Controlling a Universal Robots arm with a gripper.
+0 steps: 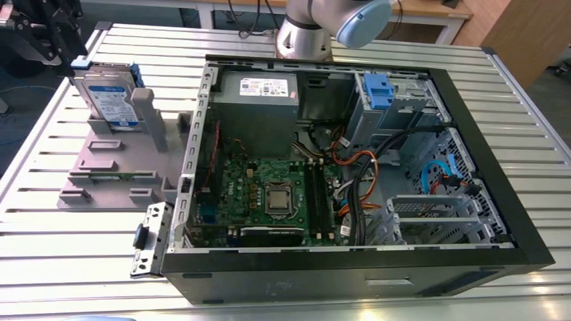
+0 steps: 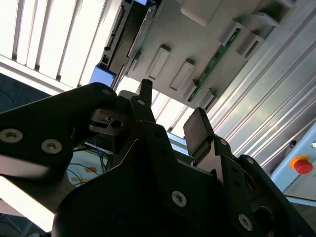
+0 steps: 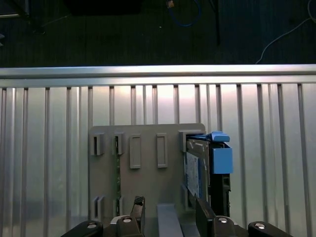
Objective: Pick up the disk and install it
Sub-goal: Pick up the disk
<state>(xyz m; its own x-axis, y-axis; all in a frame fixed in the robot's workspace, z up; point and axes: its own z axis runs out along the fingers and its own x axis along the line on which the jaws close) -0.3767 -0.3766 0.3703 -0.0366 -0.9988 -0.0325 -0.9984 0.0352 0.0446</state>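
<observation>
Two gripper fingers gape near one disk in one holder.

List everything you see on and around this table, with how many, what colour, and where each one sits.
table: one, silver, slatted, under everything
computer case: one, black, open, on the table
power supply box: one, grey, inside the case
circuit board: one, green, on the case floor
clip: one, blue, in the case's drive bay
holder: one, grey, at the exterior view's left of the case
disk: one, silver with blue frame, standing on edge in the holder
bracket: one, silver, beside the case
button: one, red, off the table
arm: one, silver and pale blue, behind the case
jaws: one pair, black, open, close by the disk
</observation>
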